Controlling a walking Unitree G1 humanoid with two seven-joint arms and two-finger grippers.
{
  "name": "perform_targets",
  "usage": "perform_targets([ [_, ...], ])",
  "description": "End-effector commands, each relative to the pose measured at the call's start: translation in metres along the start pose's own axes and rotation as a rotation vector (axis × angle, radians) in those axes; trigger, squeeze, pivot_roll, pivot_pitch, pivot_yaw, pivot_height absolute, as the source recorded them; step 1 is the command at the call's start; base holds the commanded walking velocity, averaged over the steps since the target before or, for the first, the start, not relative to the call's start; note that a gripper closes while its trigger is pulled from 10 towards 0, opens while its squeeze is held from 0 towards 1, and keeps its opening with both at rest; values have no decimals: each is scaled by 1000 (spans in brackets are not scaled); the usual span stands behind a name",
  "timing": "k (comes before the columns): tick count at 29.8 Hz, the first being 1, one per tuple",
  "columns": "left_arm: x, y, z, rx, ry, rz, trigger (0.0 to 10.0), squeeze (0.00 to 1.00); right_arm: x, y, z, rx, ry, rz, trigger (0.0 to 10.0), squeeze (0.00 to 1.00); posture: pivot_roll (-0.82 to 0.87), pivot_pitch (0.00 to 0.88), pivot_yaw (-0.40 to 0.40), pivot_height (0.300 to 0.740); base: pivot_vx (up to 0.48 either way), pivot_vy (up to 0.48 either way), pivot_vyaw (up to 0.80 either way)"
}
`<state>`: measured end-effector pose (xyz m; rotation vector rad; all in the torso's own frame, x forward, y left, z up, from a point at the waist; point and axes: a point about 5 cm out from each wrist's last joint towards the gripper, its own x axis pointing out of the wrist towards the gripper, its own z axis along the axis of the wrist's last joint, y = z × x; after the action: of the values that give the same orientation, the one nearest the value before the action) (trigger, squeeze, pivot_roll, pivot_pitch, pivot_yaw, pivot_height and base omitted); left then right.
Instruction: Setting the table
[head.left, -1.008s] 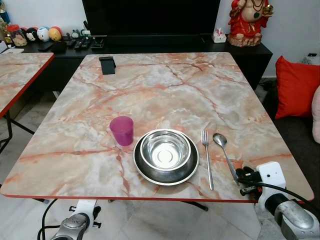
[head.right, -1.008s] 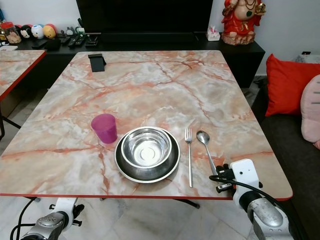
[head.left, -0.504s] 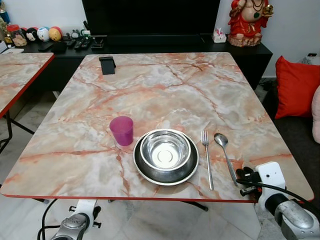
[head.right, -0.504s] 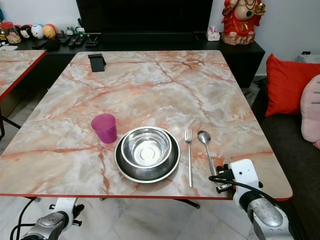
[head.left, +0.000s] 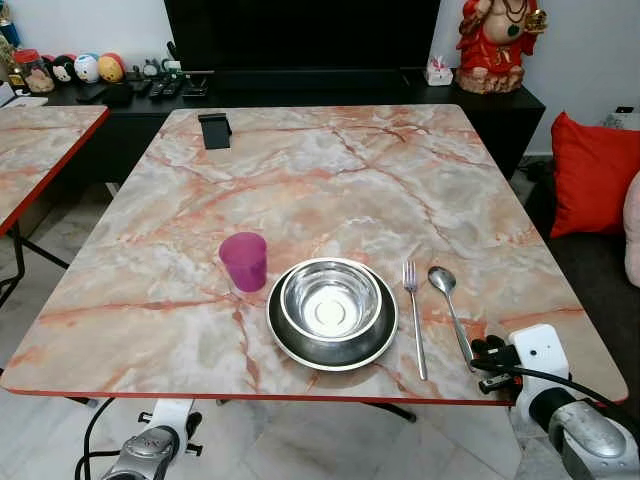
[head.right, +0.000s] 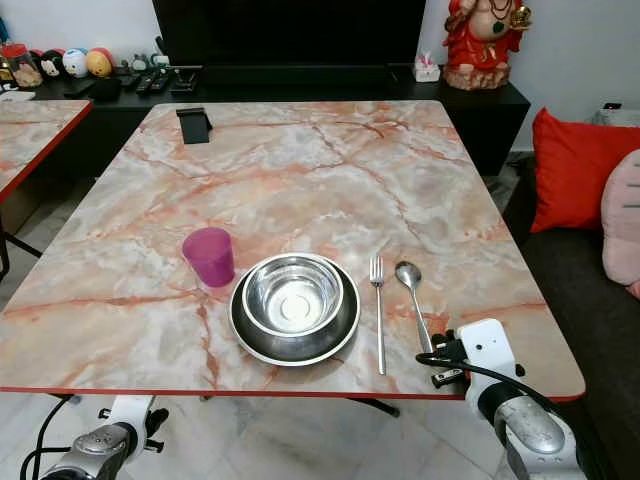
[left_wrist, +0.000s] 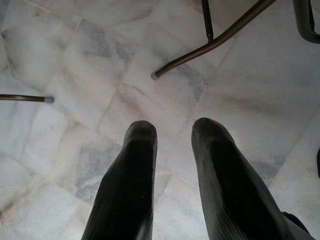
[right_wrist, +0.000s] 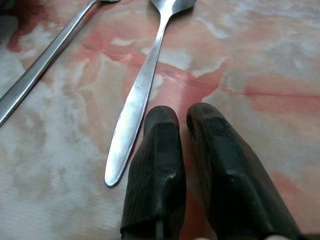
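On the marble table (head.left: 320, 170) a steel bowl (head.left: 331, 300) sits in a dark plate (head.left: 290, 350). A purple cup (head.left: 244, 261) stands at the plate's left. A fork (head.left: 414, 320) and a spoon (head.left: 450, 305) lie side by side on its right. My right gripper (head.left: 483, 352) rests low at the table's near right edge, just by the end of the spoon's handle (right_wrist: 140, 95). Its fingers (right_wrist: 160, 150) are shut with nothing between them, and the spoon lies beside them. My left gripper (left_wrist: 175, 127) hangs open over the floor below the table.
A black phone stand (head.left: 214, 130) sits at the table's far left. A second marble table (head.left: 40, 150) is on the left, and a black TV cabinet (head.left: 300, 85) with small items behind. A red cushion (head.left: 595, 175) lies on the right. Metal table legs (left_wrist: 200, 50) cross the tiled floor.
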<state>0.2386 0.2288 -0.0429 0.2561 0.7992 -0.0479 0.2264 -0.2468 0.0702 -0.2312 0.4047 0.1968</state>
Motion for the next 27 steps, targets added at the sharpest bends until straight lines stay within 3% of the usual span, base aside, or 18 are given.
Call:
perform_targets([
  [1,-1,1,-2,-5,7,2,10000,0,-1,3,-1,-12,15,20,10000,0,-49,0,29,740,0,0,0],
  [27,0,1,-1,-7,5,2,10000,0,2,9,8,-6,-30,48,10000,0,-49,0,29,740,0,0,0],
])
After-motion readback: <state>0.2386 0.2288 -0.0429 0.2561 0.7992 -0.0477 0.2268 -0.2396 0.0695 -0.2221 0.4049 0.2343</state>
